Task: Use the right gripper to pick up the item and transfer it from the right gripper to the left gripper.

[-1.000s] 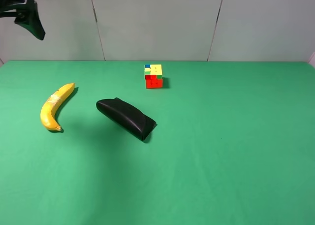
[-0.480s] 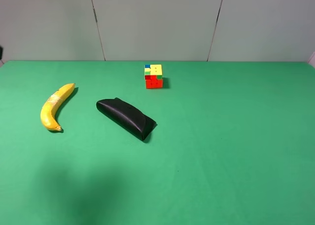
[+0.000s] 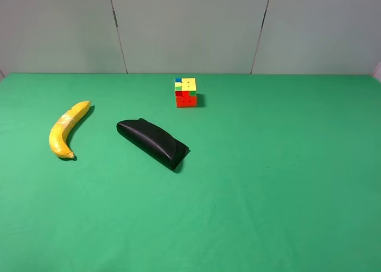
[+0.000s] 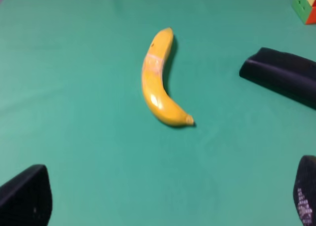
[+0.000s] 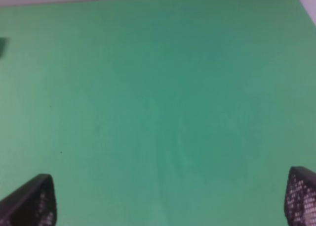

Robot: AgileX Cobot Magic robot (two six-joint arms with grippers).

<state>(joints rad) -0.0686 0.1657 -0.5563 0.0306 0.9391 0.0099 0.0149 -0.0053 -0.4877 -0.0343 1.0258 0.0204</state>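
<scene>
Well apart from both open tools (image 4: pixel 168 199) (image 5: pixel 168 199), the banana (image 3: pixel 66 127) lies untouched.

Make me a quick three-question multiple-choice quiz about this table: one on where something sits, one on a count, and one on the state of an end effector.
1. Where does the banana lie relative to the black pouch in the exterior high view?
A. Left
B. Right
C. On top

2. How many loose things lie on the green table?
A. Two
B. Three
C. Five

3. The right end effector is:
A. Shut on the banana
B. Shut on nothing
C. Open, holding nothing

Answers: 1 A, it lies alone near the left edge. 2 B, banana, pouch, puzzle cube. 3 C, its fingertips stand wide apart over bare cloth.
</scene>
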